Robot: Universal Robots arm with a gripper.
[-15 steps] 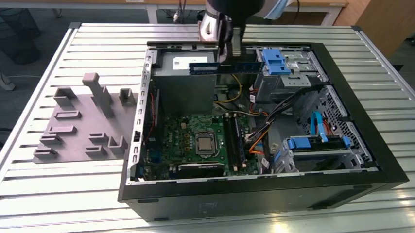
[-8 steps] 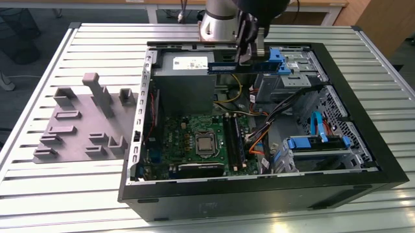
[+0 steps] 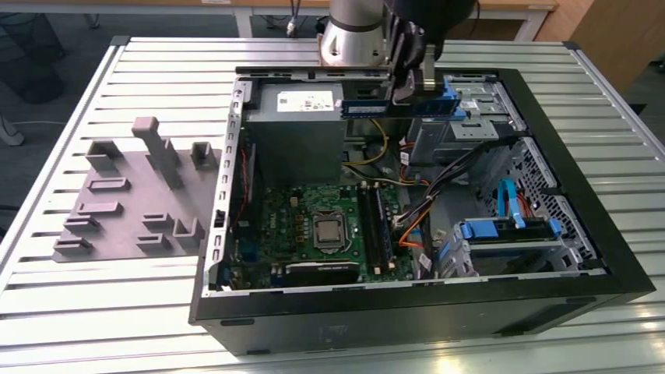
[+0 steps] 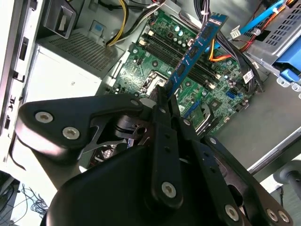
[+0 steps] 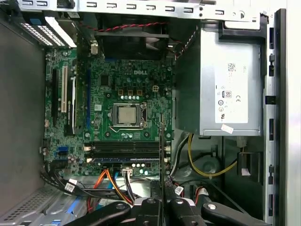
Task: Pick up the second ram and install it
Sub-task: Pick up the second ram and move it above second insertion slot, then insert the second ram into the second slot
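The second ram [image 3: 366, 107] is a thin blue-green stick held level above the rear of the open computer case [image 3: 582, 265], beside the power supply. My gripper [image 3: 406, 87] is shut on it near its middle. In the second wrist view the ram [image 4: 195, 47] juts out from the gripper [image 4: 164, 96] over the motherboard. In the first wrist view the ram [image 5: 162, 150] shows edge-on, rising from the gripper [image 5: 163, 201]. The long black memory slots [image 5: 124, 150] lie beside the processor [image 5: 126, 115], well below the stick.
A grey moulded tray [image 3: 135, 195] with upright blocks lies on the slatted table at the exterior view's left of the case. Inside the case are the power supply [image 5: 230, 89], bundles of cables [image 3: 457, 167] and blue drive brackets [image 3: 504, 230].
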